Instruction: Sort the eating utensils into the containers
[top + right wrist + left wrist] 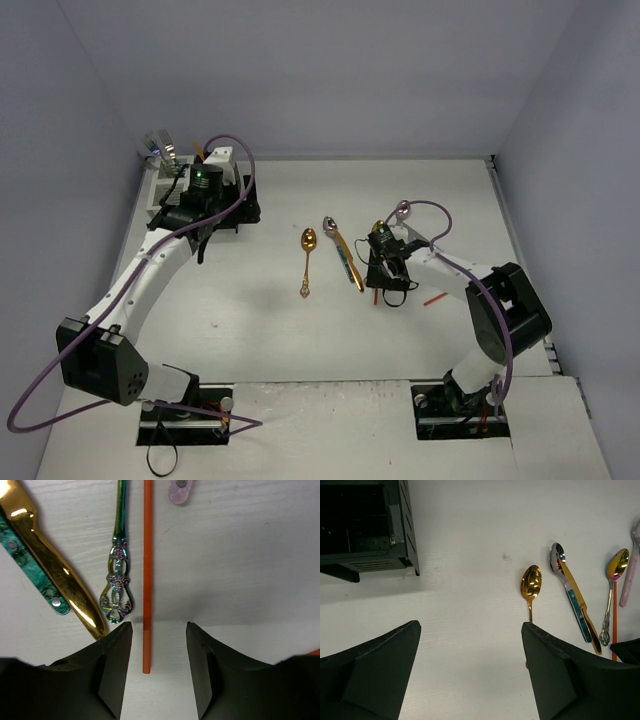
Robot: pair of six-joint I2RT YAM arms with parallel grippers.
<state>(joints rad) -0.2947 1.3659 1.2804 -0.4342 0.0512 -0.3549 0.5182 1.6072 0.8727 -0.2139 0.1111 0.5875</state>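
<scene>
The orange-red chopstick (147,580) lies flat on the bench (470,540), right of centre, with its near end between the fingers (112,675) of the right hand (159,630). That hand is released: the fingers stand apart on either side of the stick, with a gap on each side and no contact.

Just left of the chopstick, almost parallel to it, lies a rainbow-sheened spoon (117,580) with an ornate handle end. Further left a gold knife (55,575) lies partly over a teal-handled spoon (27,562). The tip of a pink handle (180,491) shows just to the right, beyond the chopstick. A gold spoon (308,262) lies by itself near the middle of the bench. A second orange-red stick (434,298) sits beside the right arm.

At the far left corner the white caddy (163,190) holds a few utensils (160,147) standing out of its top. The black caddy (365,530) stands beside it; its inside is too dark to tell what it holds. The left hand (470,627) hovers just in front of the black caddy, spread wide, with nothing between its fingers.
</scene>
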